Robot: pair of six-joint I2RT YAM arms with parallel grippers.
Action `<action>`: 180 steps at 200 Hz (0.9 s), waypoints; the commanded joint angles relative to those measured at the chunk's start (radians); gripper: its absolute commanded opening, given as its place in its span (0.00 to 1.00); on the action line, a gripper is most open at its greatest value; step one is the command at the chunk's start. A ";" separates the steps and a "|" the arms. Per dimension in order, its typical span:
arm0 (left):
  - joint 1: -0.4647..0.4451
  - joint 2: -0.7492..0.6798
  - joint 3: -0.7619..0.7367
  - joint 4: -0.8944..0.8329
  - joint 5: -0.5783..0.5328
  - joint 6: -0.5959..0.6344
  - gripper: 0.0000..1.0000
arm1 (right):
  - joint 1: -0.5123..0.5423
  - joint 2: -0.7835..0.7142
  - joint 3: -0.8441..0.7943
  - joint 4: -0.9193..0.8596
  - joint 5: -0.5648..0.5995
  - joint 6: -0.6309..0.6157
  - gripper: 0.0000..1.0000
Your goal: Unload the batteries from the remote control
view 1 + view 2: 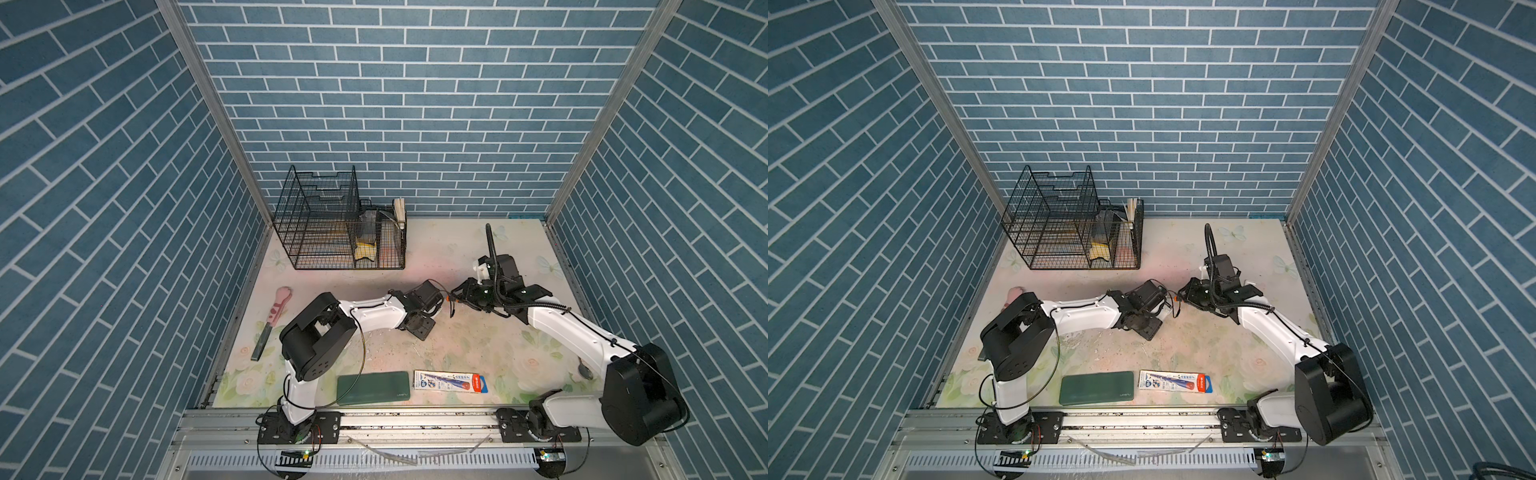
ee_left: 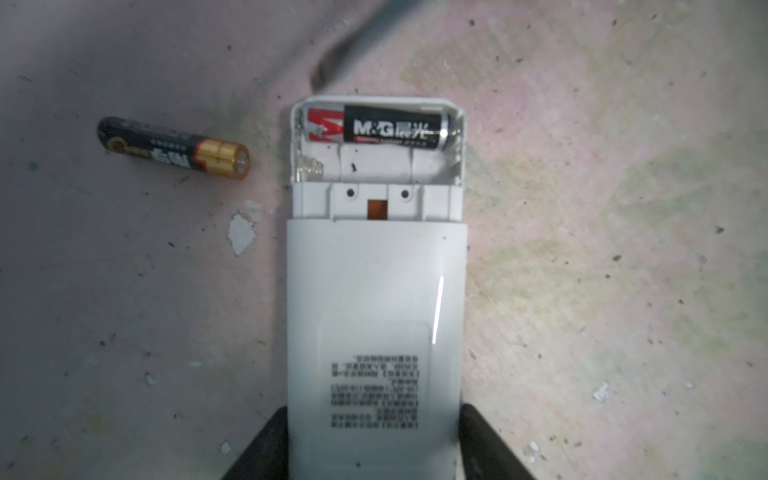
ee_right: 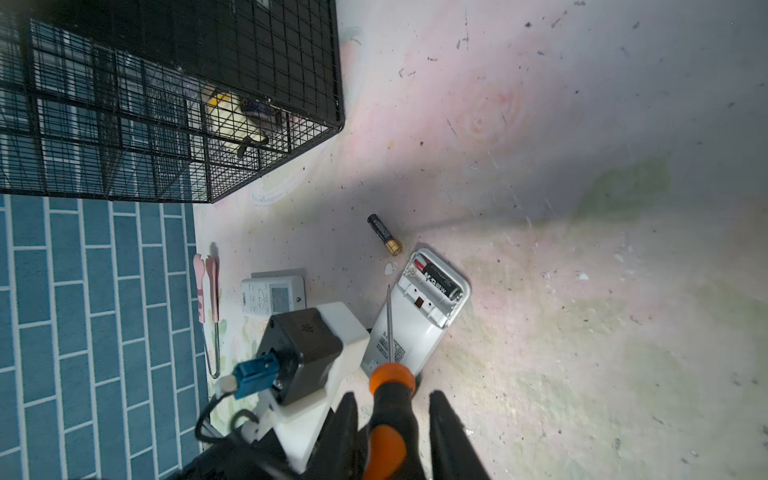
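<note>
Mid-frame in both top views, the right end effector (image 3: 392, 397) clamps the screwdriver (image 3: 390, 378); the left end effector (image 2: 374, 409) flanks the remote control (image 2: 374, 291), grip unclear; seated battery (image 2: 376, 126) inside, loose battery (image 2: 174, 148) beside it on the tabletop (image 2: 582, 249).

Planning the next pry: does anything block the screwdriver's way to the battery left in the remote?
Nothing visible does. The remote control lies open, the slot nearer the screwdriver in the right end effector is empty, and the battery lies exposed beyond it.
</note>
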 commanded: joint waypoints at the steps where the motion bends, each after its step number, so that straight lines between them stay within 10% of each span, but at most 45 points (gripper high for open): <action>1: 0.003 0.067 -0.068 -0.179 -0.001 -0.033 0.73 | -0.012 -0.041 -0.012 0.014 0.014 0.009 0.00; 180: 0.105 0.040 0.048 -0.198 -0.116 -0.053 0.82 | -0.037 -0.124 -0.121 0.053 0.007 -0.017 0.00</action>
